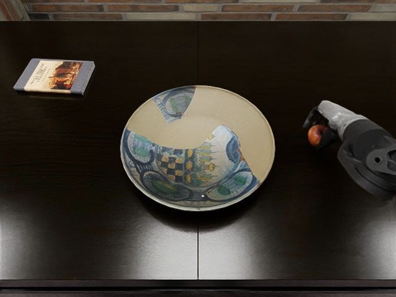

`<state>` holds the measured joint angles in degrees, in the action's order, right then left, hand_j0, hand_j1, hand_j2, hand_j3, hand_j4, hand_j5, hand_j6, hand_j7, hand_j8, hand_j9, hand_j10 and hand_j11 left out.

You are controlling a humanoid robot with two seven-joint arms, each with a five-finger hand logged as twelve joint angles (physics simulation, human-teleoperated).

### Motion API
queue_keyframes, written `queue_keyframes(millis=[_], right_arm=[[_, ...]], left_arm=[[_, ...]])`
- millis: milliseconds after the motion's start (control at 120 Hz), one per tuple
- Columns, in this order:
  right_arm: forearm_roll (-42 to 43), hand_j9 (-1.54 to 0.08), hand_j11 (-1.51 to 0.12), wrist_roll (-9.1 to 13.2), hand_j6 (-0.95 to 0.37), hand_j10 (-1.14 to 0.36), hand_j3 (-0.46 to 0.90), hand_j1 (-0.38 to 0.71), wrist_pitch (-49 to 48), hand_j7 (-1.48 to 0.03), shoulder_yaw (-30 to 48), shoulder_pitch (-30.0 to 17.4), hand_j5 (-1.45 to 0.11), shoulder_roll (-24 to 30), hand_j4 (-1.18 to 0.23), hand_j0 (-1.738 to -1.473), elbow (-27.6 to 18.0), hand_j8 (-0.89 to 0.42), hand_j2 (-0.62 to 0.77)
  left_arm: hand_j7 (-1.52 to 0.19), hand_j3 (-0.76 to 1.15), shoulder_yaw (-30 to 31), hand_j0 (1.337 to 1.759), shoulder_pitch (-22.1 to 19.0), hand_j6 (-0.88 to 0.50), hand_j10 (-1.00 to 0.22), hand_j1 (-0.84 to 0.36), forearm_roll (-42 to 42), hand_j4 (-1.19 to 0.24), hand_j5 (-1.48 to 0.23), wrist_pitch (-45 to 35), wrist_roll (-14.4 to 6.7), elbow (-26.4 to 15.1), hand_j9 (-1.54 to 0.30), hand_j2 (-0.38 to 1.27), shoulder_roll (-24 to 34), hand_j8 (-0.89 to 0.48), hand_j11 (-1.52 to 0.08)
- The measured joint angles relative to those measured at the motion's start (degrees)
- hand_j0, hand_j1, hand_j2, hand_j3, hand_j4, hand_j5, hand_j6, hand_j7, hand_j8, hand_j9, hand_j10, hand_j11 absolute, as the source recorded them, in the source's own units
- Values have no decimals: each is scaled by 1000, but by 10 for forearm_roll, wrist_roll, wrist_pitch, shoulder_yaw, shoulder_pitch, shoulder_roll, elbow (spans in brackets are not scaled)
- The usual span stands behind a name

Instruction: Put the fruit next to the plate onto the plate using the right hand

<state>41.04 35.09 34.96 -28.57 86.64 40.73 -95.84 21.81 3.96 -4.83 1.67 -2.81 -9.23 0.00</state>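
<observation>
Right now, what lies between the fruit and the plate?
Nothing: in the head view only bare table separates the fruit from the plate rim.

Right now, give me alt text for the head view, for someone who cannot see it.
The right hand grips a small red fruit just right of the large patterned plate, not yet on it. A book lies far left on the dark table.
</observation>
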Motion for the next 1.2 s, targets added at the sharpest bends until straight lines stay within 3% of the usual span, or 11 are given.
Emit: queue_keyframes(millis=[367,1200], right_arm=[[-63,-882,-880,0,-511,-651,1,256,0,-863,1,90,-892,-41,-645,-1657,-17,-454,175],[-213,-895,-897,-1,-486,-635,0,289,0,-885,15,211,-939,-194,-646,-1658,-16,-426,237]], left_arm=[[-301,0,-1,1658,0,-232,-232,71,0,-232,-301,0,0,0,-301,46,0,-232,-301],[-301,0,-1,1658,0,-232,-231,71,0,-232,-301,0,0,0,-301,46,0,-232,-301]])
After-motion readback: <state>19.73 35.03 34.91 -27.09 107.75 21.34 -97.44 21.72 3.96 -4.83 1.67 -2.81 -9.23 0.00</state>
